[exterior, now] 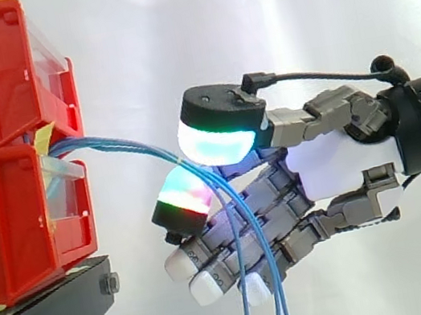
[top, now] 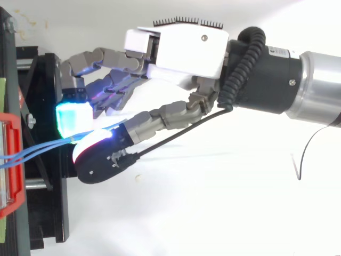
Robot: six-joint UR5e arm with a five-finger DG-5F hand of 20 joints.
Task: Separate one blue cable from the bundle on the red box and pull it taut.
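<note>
A bundle of thin blue cables (exterior: pixel 123 147) comes out from between the stacked red boxes (exterior: pixel 10 225) at the left, runs right and droops down past the bottom edge. My hand (exterior: pixel 341 159) reaches in from the right. Its thumb pad (exterior: pixel 216 142), glowing cyan and green, and a finger pad (exterior: pixel 184 195), glowing red and green, close on the cables where they bend. I cannot tell how many strands are pinched. From above, the cables (top: pixel 37 149) run from the red box (top: pixel 18 128) to the point between my hand's (top: pixel 186 50) glowing pads.
The red boxes stand on a black stand (exterior: pixel 42 313) at the left. A yellow tag (exterior: pixel 44 138) and a clear plastic label holder (exterior: pixel 64 171) sit where the cables leave the boxes. A white curtain hangs behind, with white floor below the hand.
</note>
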